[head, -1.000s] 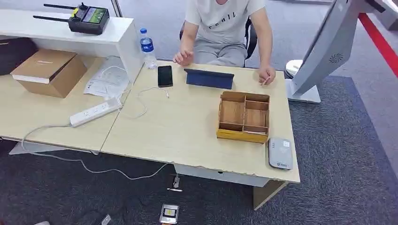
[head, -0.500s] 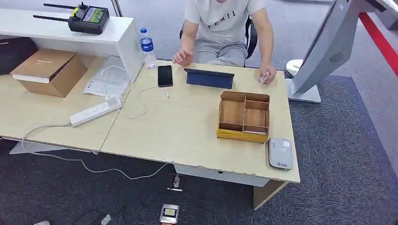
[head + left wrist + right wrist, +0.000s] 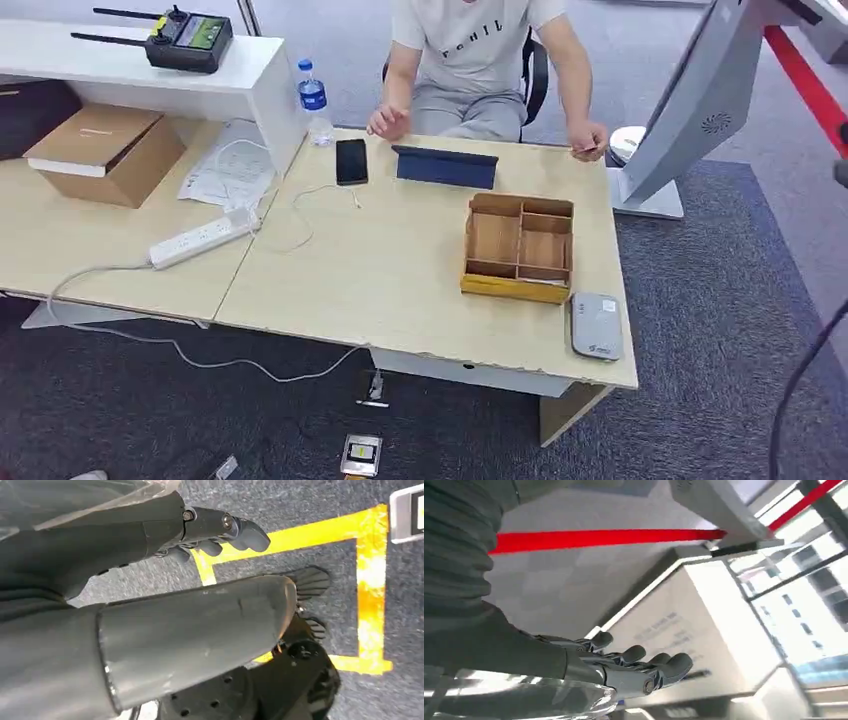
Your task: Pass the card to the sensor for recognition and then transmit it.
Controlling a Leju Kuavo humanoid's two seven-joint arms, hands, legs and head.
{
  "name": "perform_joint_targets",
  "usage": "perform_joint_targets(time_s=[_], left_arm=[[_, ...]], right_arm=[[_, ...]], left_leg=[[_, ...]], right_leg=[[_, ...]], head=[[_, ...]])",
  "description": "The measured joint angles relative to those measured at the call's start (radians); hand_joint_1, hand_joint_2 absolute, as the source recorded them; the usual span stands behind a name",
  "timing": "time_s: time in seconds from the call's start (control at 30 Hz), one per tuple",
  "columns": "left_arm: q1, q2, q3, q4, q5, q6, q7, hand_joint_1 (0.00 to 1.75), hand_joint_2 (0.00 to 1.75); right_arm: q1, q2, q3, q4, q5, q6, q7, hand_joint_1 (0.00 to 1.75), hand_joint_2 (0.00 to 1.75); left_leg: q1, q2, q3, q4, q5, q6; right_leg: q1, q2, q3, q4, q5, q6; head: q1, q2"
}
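Grey and dark plastic is most of what the wrist cams catch. The left hand [image 3: 200, 555] hangs low over dark carpet with yellow tape lines [image 3: 370, 580], thick thumb stretched out, darker fingers [image 3: 235, 527] loosely spread, nothing held. The right hand [image 3: 624, 667] is raised toward a white wall and a red stripe, fingers [image 3: 664, 662] extended side by side and slightly apart, also holding nothing.

From the head cam, the card [image 3: 584, 150] is at the far right corner of the bench [image 3: 380, 270], pinched in the person's hand [image 3: 588, 140], lifted just above the bench top. It's tiny, so I can't make out any detail on it. The person's other hand [image 3: 388, 122] hovers at the far edge, near the phone.

Counting stuff:
- one grey sensor [image 3: 597, 326], flat on the near right corner of the bench
- one wooden divided tray [image 3: 519, 249], just beyond the sensor
- one dark tablet [image 3: 445, 167], propped at the far side
- one black phone [image 3: 351, 161], left of the tablet
- one water bottle [image 3: 314, 100], far left of the phone
- one white power strip [image 3: 203, 238] with its cable, on the left bench
- one cardboard box [image 3: 105, 152], far left
- one black controller with antennas [image 3: 185, 38], up on the white shelf
- one small device [image 3: 360, 456] on the floor, under the near edge.
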Motion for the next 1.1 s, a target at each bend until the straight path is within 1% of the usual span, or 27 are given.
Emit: perform_joint_targets(time_s=[0.1, 0.27, 0.4, 0.63, 1.1], left_arm=[[-0.001, 0.000, -0.007, 0.000, -0.003, 0.001, -0.008, 0.00, 0.00], [0.004, 0.000, -0.016, 0.000, -0.005, 0.009, -0.014, 0.00, 0.00], [0.004, 0.000, -0.024, 0.000, -0.007, 0.016, -0.015, 0.00, 0.00], [0.004, -0.001, -0.032, 0.000, -0.005, 0.023, -0.005, 0.00, 0.00], [0.008, -0.002, -0.033, 0.000, 0.002, 0.032, -0.005, 0.00, 0.00]], right_arm=[[-0.043, 0.048, 0.123, 0.022, 0.079, -0.002, 0.008, 0.00, 1.75], [-0.091, 0.102, 0.247, 0.059, 0.150, 0.017, 0.034, 0.00, 1.75], [-0.114, 0.129, 0.313, 0.082, 0.164, 0.031, 0.052, 0.00, 1.75], [-0.124, 0.149, 0.387, 0.131, 0.165, 0.038, 0.064, 0.00, 1.75], [-0.123, 0.162, 0.433, 0.183, 0.166, 0.040, 0.073, 0.00, 1.75]], left_leg=[[0.002, 0.000, 0.000, 0.000, 0.001, -0.001], [0.003, -0.003, -0.002, 0.000, 0.002, -0.001], [0.003, -0.003, -0.003, 0.000, 0.002, -0.001], [0.003, -0.003, -0.003, 0.001, 0.002, -0.001], [0.003, -0.003, -0.003, 0.001, 0.002, -0.001]], right_leg=[[0.001, -0.001, 0.000, 0.000, 0.000, 0.000], [0.001, -0.003, -0.001, 0.000, 0.000, 0.000], [0.001, -0.003, -0.002, 0.000, 0.000, 0.000], [0.001, -0.002, -0.002, -0.001, 0.001, 0.000], [0.001, -0.002, -0.003, -0.001, 0.001, 0.000]], head=[[0.000, 0.000], [0.000, 0.000], [0.000, 0.000], [0.000, 0.000], [0.000, 0.000]])
